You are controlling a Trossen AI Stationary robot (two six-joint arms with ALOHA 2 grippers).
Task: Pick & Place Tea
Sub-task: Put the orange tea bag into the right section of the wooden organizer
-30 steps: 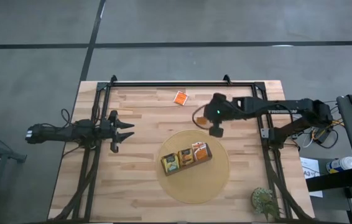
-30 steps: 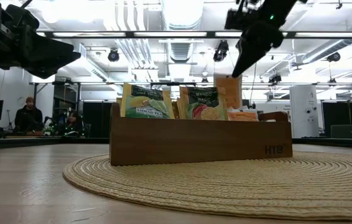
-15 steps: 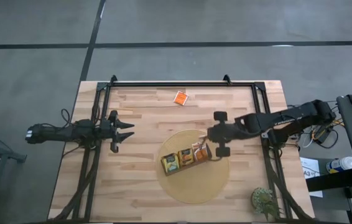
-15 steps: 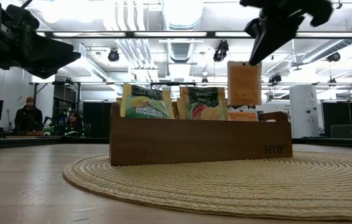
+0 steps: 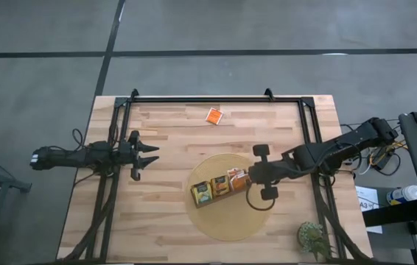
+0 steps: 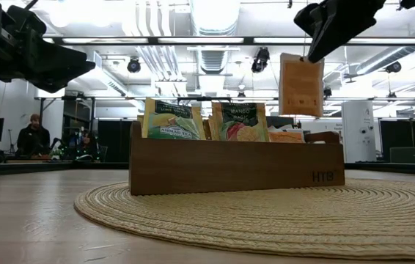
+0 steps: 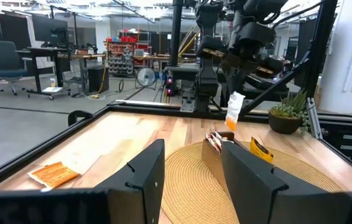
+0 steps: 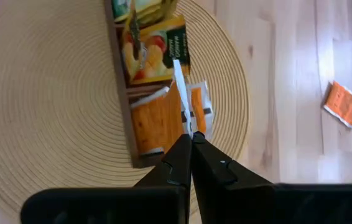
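My left gripper (image 5: 149, 154) is parked over the table's left side, fingers partly open, nothing in them.

Moving right: a round woven straw mat (image 5: 210, 221) carries a brown three-compartment wooden tray (image 6: 229, 174), set slightly askew in the high view. Its left compartment holds dark green-and-yellow sachets (image 6: 172, 120), the middle one dark-labelled yellow-orange sachets (image 6: 240, 122), and the right one bright orange sachets with white edges (image 6: 287, 136), which sit lower and barely clear the tray wall.

My right gripper (image 8: 191, 142) is over the tray's right end, fingers pinched tight on the top edge of one flat square bright orange tea sachet (image 6: 300, 84). It hangs upright in the air, clear above the tray rim, not touching the sachets below. From my right wrist I see it edge-on, a thin white line over the orange compartment. I can't tell its exact line-up with the slot.

One more orange sachet (image 5: 214, 116) lies flat on the bare light wood table (image 5: 157, 221) near the far edge, well apart from the mat. A small green potted plant (image 5: 313, 237) sits at the table's near right corner. Nothing stands between the held sachet and the tray.
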